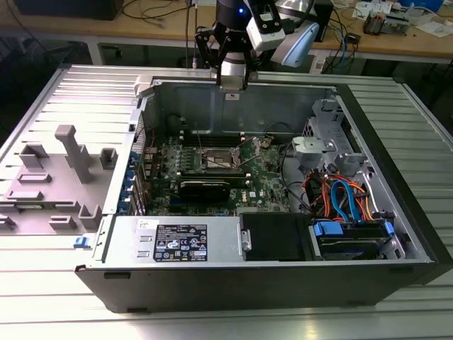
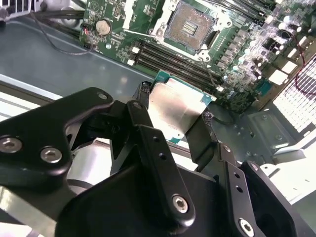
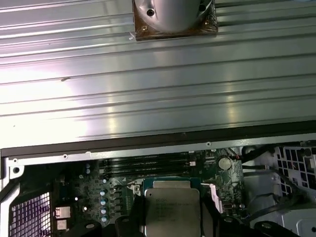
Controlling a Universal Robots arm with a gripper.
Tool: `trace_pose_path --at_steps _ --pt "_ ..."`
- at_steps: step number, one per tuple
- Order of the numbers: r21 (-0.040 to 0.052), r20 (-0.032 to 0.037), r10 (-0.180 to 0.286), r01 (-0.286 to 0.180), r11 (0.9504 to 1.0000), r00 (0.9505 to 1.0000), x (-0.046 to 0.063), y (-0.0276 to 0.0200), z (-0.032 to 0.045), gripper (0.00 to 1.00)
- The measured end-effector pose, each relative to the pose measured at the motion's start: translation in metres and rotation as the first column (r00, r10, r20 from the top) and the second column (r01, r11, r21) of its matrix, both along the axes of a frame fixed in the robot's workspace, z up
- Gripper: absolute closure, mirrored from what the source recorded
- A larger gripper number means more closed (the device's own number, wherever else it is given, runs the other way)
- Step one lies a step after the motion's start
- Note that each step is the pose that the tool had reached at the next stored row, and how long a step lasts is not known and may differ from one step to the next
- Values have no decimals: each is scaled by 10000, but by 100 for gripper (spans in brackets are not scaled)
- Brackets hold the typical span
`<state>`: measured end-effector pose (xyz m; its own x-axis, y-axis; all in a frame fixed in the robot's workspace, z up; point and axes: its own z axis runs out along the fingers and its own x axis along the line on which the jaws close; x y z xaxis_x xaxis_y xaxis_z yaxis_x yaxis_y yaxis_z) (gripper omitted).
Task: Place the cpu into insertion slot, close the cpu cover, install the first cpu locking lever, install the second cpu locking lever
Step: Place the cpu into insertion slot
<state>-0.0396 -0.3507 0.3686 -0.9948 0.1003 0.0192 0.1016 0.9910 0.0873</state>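
My gripper hangs over the back wall of the open computer case, shut on the cpu, a flat square chip with a silvery top and a green edge. Both wrist views show the chip pinched at two opposite edges between the black fingers, with the cpu above the green board. The insertion slot lies uncovered beyond the chip, a dark square in a silver rim; it sits mid-board well below the gripper. Thin wire levers stick up beside it. I cannot pick out the cpu cover.
Long black memory slots and a coin battery flank the slot. A power supply, a black block and a drive bay with blue and orange cables fill the case's front. A grey fixture stands at the exterior view's left.
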Motion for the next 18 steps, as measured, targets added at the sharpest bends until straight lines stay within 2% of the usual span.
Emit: trace_pose_path --at_steps 3,4,8,18 --pt "-2 -4 -203 203 9998 9998 0 -62 -7 45" --pt "-1 -4 -341 341 9994 9994 0 -69 -14 45" --pt "-6 -8 -870 870 9962 9962 0 -71 -26 45" --pt "-4 -7 -918 918 9958 9958 0 -82 -27 45"
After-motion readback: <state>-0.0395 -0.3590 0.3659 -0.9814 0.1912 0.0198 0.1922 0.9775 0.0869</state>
